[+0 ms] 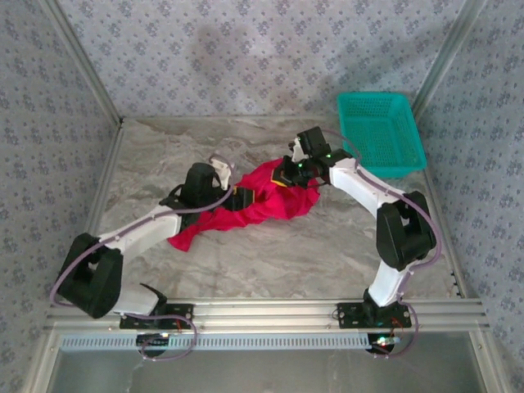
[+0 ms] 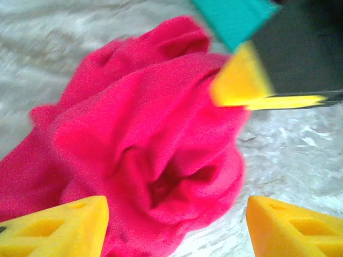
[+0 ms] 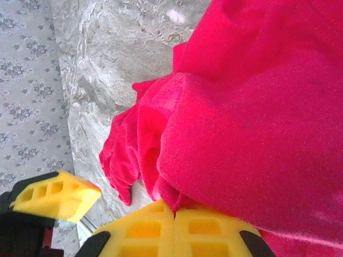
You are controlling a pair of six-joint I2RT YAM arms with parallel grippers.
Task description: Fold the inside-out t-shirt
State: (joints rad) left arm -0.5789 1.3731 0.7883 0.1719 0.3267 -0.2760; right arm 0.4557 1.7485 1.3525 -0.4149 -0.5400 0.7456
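Top external view: the inside-out t-shirt (image 1: 262,205), plain bright red, lies in a crumpled heap between the two sets of fingers. The left fingers (image 2: 53,227) are spread wide, and a rumpled fold with a dark hollow lies between and just ahead of them. The right fingers (image 3: 144,230) are pressed together, pinching bunched cloth at their tips. The tabletop (image 1: 327,254) is grey marble and the walls (image 1: 246,49) are patterned blue-grey. A teal basket (image 1: 381,131) sits beyond the right fingers, and bare tabletop lies nearer than both sets.

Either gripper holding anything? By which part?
Right gripper: jaws shut on a bunched fold of the red t-shirt, hem or sleeve unclear. Left gripper: jaws open, holding nothing.
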